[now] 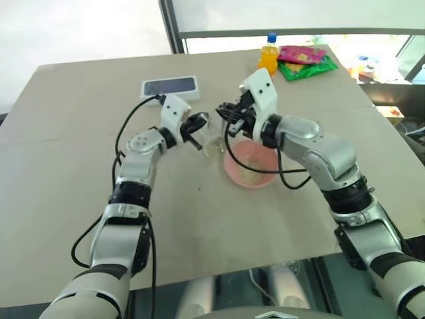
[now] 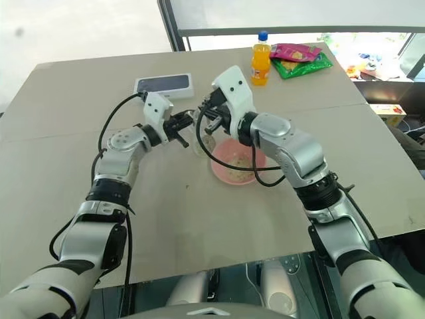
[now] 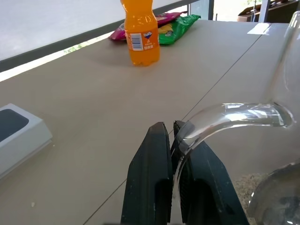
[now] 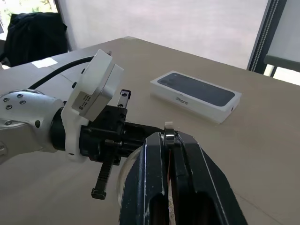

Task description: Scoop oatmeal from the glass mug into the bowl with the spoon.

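The clear glass mug (image 1: 214,142) stands on the table just left of the pink bowl (image 1: 265,179). My left gripper (image 1: 197,126) is shut on the mug's curved glass handle (image 3: 234,114). Pale oatmeal (image 1: 248,174) lies in the bowl, and more flakes (image 3: 243,183) show low behind the mug's glass. Above the mug and the bowl's far rim hovers my right gripper (image 1: 226,113), shut on the spoon (image 4: 168,127). Only the tip of the spoon's metal handle shows between the fingers; the rest is hidden. The two grippers are close together over the mug.
A white phone box (image 1: 170,87) lies behind my left gripper. An orange drink bottle (image 1: 268,56) and colourful snack packets (image 1: 304,64) sit at the far right of the tan table (image 1: 80,166). Black cables loop from both wrists, one over the bowl.
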`<action>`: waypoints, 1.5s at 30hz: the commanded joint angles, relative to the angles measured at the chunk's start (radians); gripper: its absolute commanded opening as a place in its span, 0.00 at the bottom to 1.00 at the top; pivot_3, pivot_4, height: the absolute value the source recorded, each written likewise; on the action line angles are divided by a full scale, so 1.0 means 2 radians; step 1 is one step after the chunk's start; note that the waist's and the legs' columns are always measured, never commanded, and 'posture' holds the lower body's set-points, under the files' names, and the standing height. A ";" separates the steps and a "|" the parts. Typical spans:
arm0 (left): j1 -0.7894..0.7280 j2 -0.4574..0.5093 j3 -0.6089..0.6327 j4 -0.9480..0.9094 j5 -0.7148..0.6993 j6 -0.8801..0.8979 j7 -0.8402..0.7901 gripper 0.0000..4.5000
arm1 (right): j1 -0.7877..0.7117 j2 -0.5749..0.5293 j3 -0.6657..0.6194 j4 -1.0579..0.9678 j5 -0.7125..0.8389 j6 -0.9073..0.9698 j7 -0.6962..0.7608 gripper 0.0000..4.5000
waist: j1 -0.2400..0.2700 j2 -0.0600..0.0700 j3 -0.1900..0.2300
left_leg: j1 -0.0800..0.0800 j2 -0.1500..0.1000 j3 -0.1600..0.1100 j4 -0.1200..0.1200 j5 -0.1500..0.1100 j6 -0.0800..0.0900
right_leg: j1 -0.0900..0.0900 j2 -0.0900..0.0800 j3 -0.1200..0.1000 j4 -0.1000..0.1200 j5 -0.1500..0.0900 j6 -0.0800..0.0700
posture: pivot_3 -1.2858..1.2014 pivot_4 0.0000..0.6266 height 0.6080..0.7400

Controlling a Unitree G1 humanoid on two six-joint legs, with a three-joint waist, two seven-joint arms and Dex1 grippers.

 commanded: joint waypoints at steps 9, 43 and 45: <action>0.007 0.001 0.003 0.020 0.010 -0.045 0.005 0.01 | -0.038 0.074 -0.244 0.023 0.151 0.174 -0.117 0.00 | 0.003 0.000 0.000 | 0.000 0.000 0.000 0.000 0.000 0.000 | 0.000 0.000 0.000 0.000 0.000 0.000 | 0.52 0.24 1.00; 0.078 -0.084 0.033 0.052 -0.037 -0.103 0.023 0.01 | -0.025 0.087 -0.433 0.075 0.421 0.207 -0.360 0.00 | 0.014 0.003 -0.005 | 0.001 -0.001 0.000 0.000 0.000 0.001 | 0.002 -0.001 0.000 0.000 0.000 0.000 | 0.52 0.24 1.00; 0.081 -0.085 0.028 0.053 -0.032 -0.108 0.024 0.01 | -0.018 0.092 -0.426 0.070 0.435 0.201 -0.373 0.00 | 0.014 0.003 -0.005 | 0.001 -0.001 0.000 0.000 -0.001 0.002 | 0.002 -0.001 0.000 0.000 0.000 0.000 | 0.52 0.24 1.00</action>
